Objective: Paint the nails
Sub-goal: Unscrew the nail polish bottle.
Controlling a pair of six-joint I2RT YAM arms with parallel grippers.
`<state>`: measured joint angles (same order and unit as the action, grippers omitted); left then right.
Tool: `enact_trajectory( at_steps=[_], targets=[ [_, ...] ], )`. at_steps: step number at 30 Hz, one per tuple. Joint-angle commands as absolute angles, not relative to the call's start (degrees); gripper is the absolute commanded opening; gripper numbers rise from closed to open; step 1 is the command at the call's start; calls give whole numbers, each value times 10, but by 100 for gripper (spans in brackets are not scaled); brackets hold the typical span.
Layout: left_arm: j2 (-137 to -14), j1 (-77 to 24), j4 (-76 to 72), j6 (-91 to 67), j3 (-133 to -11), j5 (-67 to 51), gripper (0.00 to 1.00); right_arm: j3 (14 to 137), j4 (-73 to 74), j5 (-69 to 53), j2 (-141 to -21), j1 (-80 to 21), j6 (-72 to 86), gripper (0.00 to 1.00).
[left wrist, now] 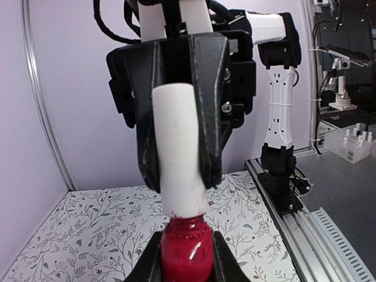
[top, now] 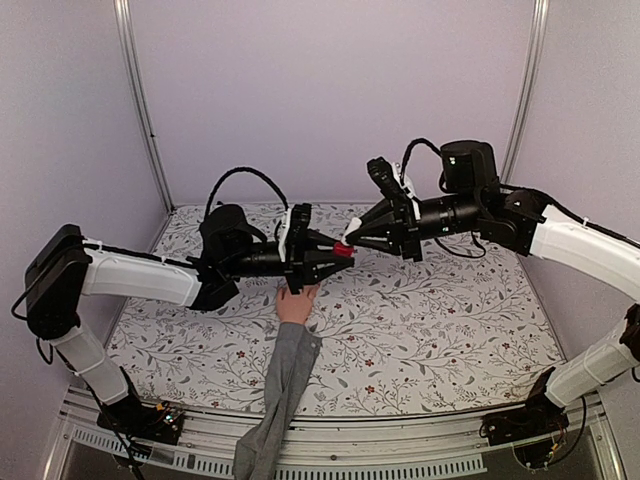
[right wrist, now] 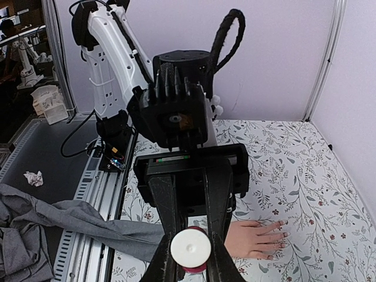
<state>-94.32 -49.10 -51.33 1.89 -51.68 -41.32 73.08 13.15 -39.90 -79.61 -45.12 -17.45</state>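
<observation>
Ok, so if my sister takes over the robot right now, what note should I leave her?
Left tool: shut on the red polish bottle, held above the table.
Right tool: shut on the white cap, which sits on the bottle's neck.
Mannequin hand: flat on the table below, fingers spread.
Done: bottle in hand, cap gripped.
To do: pull off the cap and paint the nails, too small here to show polish.

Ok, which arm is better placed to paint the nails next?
Right. The right gripper grips the white cap on the red bottle that the left gripper holds, above the mannequin hand.
</observation>
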Motion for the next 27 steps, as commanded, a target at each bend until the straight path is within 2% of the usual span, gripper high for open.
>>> enact_trajectory(
  at_steps=[1,27],
  targets=[
    [-955,-499,-521,14,-533,-470,0,726,92,-400,-780,-450,-197,0],
    [-964,-499,-502,12,-553,-474,0,731,118,-388,-778,-452,-225,0]
  ],
)
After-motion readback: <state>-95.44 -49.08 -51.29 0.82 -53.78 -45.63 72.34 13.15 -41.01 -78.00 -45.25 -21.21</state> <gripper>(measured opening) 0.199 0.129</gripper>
